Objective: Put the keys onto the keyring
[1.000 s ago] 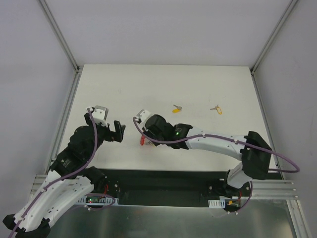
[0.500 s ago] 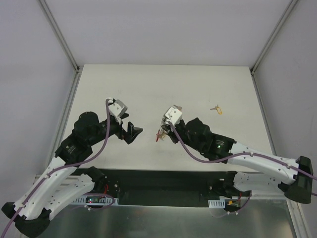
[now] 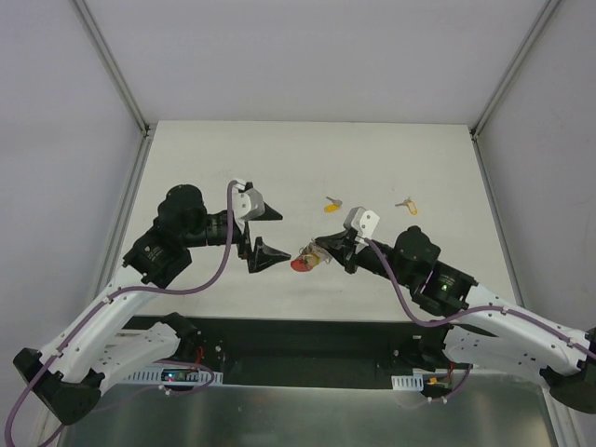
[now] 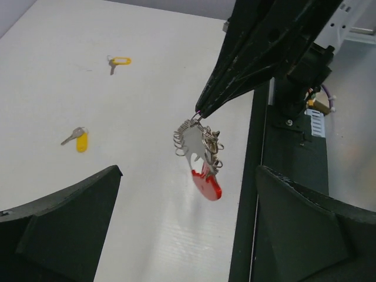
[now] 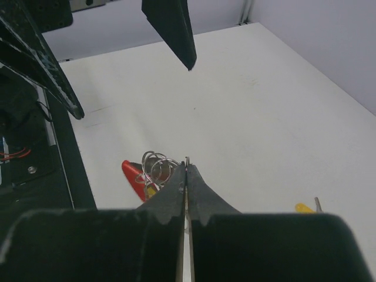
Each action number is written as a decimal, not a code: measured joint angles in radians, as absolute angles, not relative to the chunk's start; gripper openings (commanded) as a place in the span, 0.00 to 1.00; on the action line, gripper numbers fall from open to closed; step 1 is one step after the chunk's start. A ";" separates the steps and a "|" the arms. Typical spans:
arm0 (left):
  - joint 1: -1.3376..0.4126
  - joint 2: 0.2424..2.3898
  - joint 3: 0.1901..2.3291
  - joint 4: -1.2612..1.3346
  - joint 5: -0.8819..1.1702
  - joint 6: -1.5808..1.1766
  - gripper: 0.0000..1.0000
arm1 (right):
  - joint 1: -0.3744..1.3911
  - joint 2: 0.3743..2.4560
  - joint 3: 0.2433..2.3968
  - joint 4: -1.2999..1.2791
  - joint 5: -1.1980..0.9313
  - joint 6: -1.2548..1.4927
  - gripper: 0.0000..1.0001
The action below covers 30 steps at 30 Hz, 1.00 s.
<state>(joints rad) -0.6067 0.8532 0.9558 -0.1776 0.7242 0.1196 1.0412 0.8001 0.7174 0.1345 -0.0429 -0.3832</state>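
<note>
Left wrist view: right gripper [image 4: 199, 111] pinched tight on the dangling keyring [image 4: 197, 150], left gripper [image 4: 188, 171] spread wide

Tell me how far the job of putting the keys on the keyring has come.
Done: the keyring, a bunch of small metal rings with a red plastic tag, hangs above the white table. In hand: the right pincer is shut on it, and the left pincer faces it, open. Left: both small silver yellow-headed keys lie loose on the table; none is on the ring.
</note>
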 measured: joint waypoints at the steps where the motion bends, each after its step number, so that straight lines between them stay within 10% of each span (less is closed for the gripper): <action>1: -0.607 0.854 0.942 -0.162 0.751 0.129 0.97 | 1.038 0.799 0.714 0.137 -0.065 -0.382 0.01; 13: -0.607 0.764 0.784 -0.072 0.910 0.201 0.51 | 1.031 0.891 0.705 0.173 -0.262 -0.374 0.01; 30: -0.607 0.833 0.746 0.049 0.928 0.140 0.42 | 1.029 0.915 0.705 0.213 -0.357 -0.349 0.01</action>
